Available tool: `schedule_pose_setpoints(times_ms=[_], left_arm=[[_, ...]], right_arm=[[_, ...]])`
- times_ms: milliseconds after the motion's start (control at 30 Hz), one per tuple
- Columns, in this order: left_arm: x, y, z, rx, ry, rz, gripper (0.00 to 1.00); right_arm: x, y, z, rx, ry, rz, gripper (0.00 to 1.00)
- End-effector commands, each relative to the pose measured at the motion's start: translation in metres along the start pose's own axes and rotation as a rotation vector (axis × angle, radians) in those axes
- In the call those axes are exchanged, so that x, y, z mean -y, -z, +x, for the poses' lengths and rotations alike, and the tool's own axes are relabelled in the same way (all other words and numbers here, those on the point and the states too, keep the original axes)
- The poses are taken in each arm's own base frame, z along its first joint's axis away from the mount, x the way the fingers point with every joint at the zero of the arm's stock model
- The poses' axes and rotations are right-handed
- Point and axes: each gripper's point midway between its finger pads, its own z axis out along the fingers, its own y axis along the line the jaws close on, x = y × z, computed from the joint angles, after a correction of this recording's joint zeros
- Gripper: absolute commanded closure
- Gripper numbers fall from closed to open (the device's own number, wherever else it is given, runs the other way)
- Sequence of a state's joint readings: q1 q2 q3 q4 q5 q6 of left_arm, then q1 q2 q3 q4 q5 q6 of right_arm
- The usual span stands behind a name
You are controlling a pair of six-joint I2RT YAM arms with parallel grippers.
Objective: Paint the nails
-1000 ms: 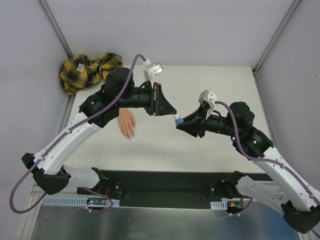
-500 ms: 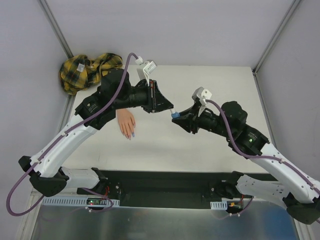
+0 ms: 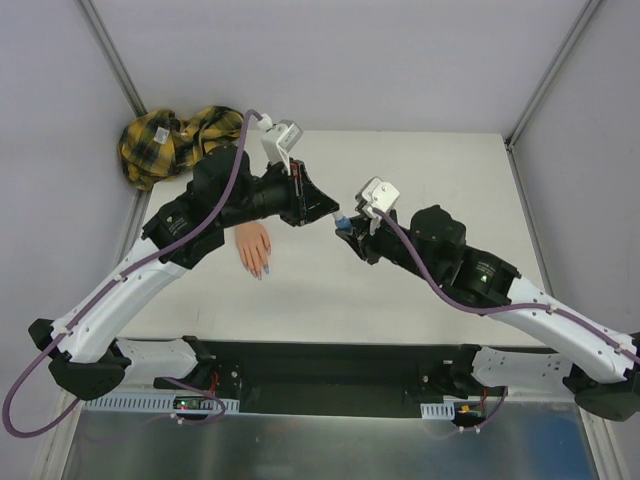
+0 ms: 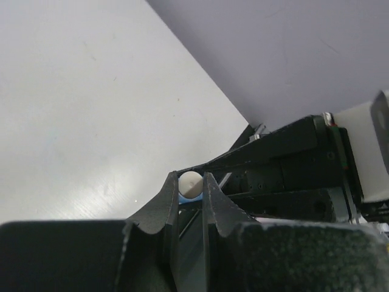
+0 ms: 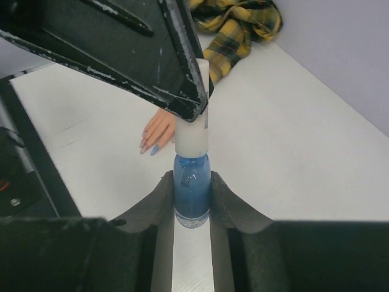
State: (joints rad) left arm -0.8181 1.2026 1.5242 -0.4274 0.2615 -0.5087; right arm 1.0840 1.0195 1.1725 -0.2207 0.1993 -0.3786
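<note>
Bright even light, faint shadows on the table, foreground blurred (wrist views), overhead sharp.

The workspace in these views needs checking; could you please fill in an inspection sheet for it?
Surface: white table, no spills seen.
Job's things: mannequin hand lies flat, nails pointing toward the arm bases; plaid sleeve bunched at the far-left corner; blue bottle with white cap held between both tools.
Clutter: nothing seen.
Tools: left tool shut on the white cap; right tool shut on the blue bottle.
Cables: a purple cable runs along each arm, away from the mannequin hand.
Surroundings: grey walls, metal frame posts.
</note>
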Motion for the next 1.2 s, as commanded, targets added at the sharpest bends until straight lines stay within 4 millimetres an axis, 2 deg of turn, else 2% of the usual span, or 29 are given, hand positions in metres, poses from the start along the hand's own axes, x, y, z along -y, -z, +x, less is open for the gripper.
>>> schedule_pose_setpoints(times_ms=[0, 33, 67, 100, 133, 167, 233, 300, 433, 567, 600, 700, 833, 867, 967, 1000, 1167], left_arm=[[0.052, 0.016, 0.061, -0.198, -0.056, 0.364, 1.0], [0.067, 0.019, 0.054, -0.153, -0.104, 0.464, 1.0], [0.086, 0.037, 0.066, -0.209, -0.137, 0.624, 1.0], [0.088, 0.04, 0.076, -0.238, -0.146, 0.687, 1.0], [0.093, 0.044, 0.078, -0.245, -0.158, 0.735, 1.0], [0.101, 0.052, 0.081, -0.262, -0.18, 0.811, 1.0], [0.103, 0.056, 0.086, -0.293, -0.191, 0.869, 1.0], [0.109, 0.06, 0.082, -0.278, -0.228, 0.913, 1.0], [0.112, 0.061, 0.074, -0.253, -0.23, 0.901, 1.0], [0.107, 0.056, 0.063, -0.188, -0.214, 0.807, 1.0], [0.098, 0.047, 0.059, -0.168, -0.186, 0.719, 1.0], [0.083, 0.039, 0.047, -0.095, -0.183, 0.592, 1.0], [0.069, 0.036, 0.037, -0.035, -0.183, 0.494, 1.0], [0.066, 0.037, 0.035, -0.026, -0.182, 0.477, 0.9], [0.058, 0.037, 0.03, -0.004, -0.185, 0.436, 0.8], [0.057, 0.037, 0.03, 0.001, -0.188, 0.427, 0.69], [0.051, 0.037, 0.031, 0.005, -0.196, 0.399, 0.55]], right_arm=[[-0.032, 0.047, -0.144, 0.501, -0.112, -0.311, 1.0], [-0.043, 0.055, -0.149, 0.504, -0.163, -0.394, 1.0], [-0.058, 0.069, -0.16, 0.527, -0.148, -0.538, 1.0], [-0.067, 0.078, -0.167, 0.54, -0.173, -0.624, 1.0], [-0.079, 0.091, -0.174, 0.537, -0.25, -0.731, 1.0], [-0.094, 0.108, -0.184, 0.584, -0.228, -0.872, 1.0], [-0.109, 0.129, -0.19, 0.57, -0.283, -1.033, 1.0], [-0.108, 0.141, -0.195, 0.621, -0.27, -1.048, 1.0], [-0.091, 0.137, -0.187, 0.627, -0.274, -0.914, 1.0], [-0.081, 0.124, -0.166, 0.563, -0.279, -0.8, 1.0], [-0.079, 0.121, -0.159, 0.556, -0.265, -0.776, 1.0], [-0.072, 0.108, -0.147, 0.514, -0.27, -0.703, 1.0], [-0.066, 0.095, -0.134, 0.461, -0.26, -0.642, 1.0], [-0.065, 0.093, -0.132, 0.453, -0.254, -0.631, 1.0], [-0.061, 0.086, -0.122, 0.414, -0.226, -0.596, 1.0], [-0.06, 0.084, -0.119, 0.402, -0.222, -0.591, 1.0], [-0.054, 0.077, -0.105, 0.347, -0.202, -0.537, 1.0]])
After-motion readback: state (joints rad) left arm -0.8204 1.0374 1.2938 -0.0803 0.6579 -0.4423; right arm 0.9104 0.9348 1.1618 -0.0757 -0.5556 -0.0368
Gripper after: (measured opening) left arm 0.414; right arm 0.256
